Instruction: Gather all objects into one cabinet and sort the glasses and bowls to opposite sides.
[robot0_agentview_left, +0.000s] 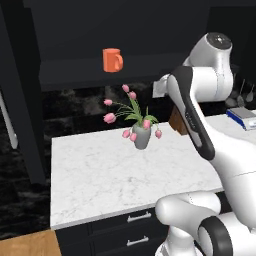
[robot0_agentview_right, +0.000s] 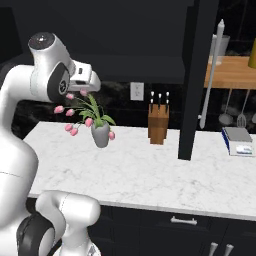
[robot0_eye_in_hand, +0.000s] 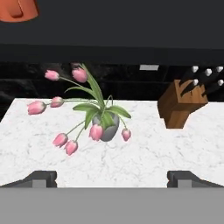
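1. Left base view: my arm rises over the white marble tabletop (robot0_agentview_left: 100, 170). One orange mug (robot0_agentview_left: 112, 60) already sits on the open cabinet's dark shelf (robot0_agentview_left: 75, 75), above and ahead of the claw, likely its gathering spot.
2. Right base view: the tall cabinet door (robot0_agentview_right: 192, 80) stands swung open, giving shelf access.
3. Hand view: my claw (robot0_eye_in_hand: 112, 178) is spread wide, holding nothing. Beyond it sit a tulip vase (robot0_eye_in_hand: 105, 127) and, to the right, a knife block (robot0_eye_in_hand: 181, 107); the mug peeks above, far left.

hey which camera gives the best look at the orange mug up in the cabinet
The left base view: the orange mug stands whole on the cabinet shelf, handle on its right side. The hand view catches just its lower edge in the top left corner.
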